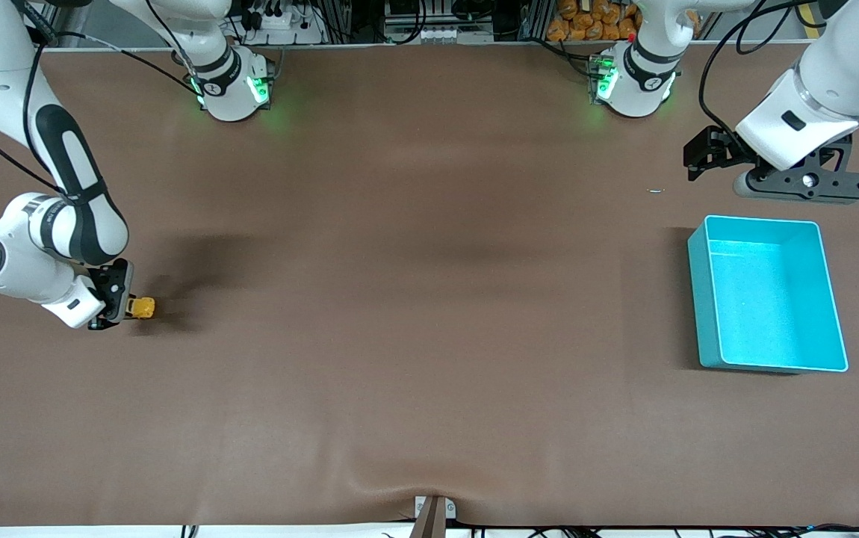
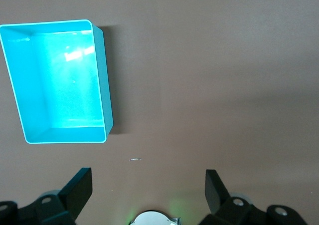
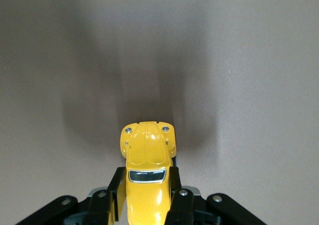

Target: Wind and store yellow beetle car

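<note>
Yellow beetle car (image 3: 147, 177) clamped in right end effector (image 3: 144, 195), nose outward along fingers; left end effector (image 2: 148, 187) apart, waiting.

Small yellow beetle-shaped toy car (image 3: 147, 175): hard glossy shell, like painted metal or moulded plastic, with bright highlights along roof and bonnet; dark shiny window; two small silvery headlamp studs.

Rectangular turquoise plastic bin (image 1: 702, 299): smooth, thin-walled, slightly sheeny; its floor reflects the overhead light in a pale patch.

Brown table covering (image 1: 414, 299): matt, soft-looking sheet, cloth-like or rubbery, even in tone, with a shallow wrinkle at the edge nearest the front camera.

Right gripper (image 3: 144, 197): black matt plastic fingers with silvery metal screw heads.

Left gripper (image 2: 149, 187): black matt plastic fingers, faintly textured.

Arm casings (image 1: 78, 217): smooth glossy white plastic with black bands.
</note>
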